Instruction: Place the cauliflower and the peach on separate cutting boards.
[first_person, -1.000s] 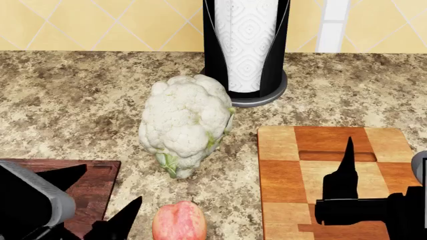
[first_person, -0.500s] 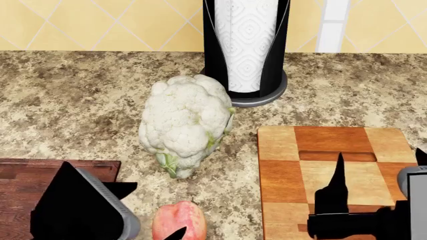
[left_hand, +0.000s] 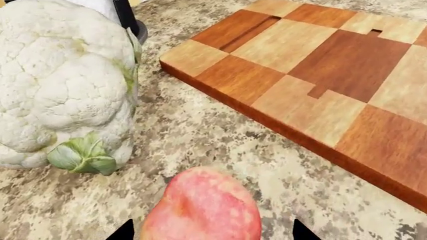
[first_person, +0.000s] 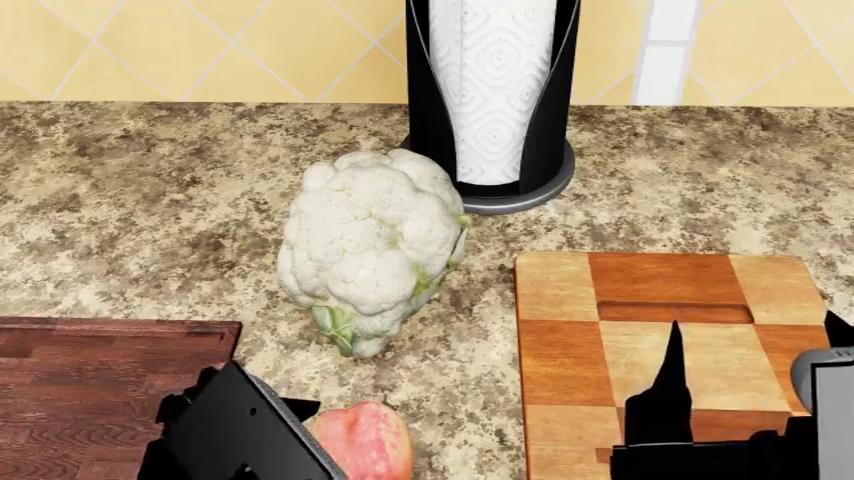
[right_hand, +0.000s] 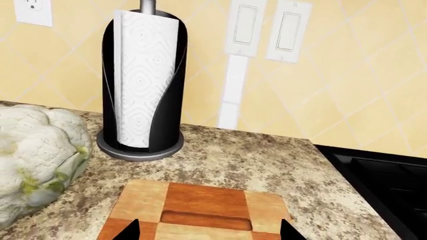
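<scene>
Left gripper (left_hand: 208, 232) open astride peach (left_hand: 203, 207) (not yet grasped); next, close, lift to a board (first_person: 80, 385)

Left tool (first_person: 247, 435): flat-faced black block with a thin pale grey edge line, sharp-cornered, matte. Right tool (first_person: 727, 425): black, one finger a tall narrow pointed blade, a squared black bar beneath it, rounded grey housing at its side. Wrist views show only small black triangular fingertips (left_hand: 301, 232).
</scene>
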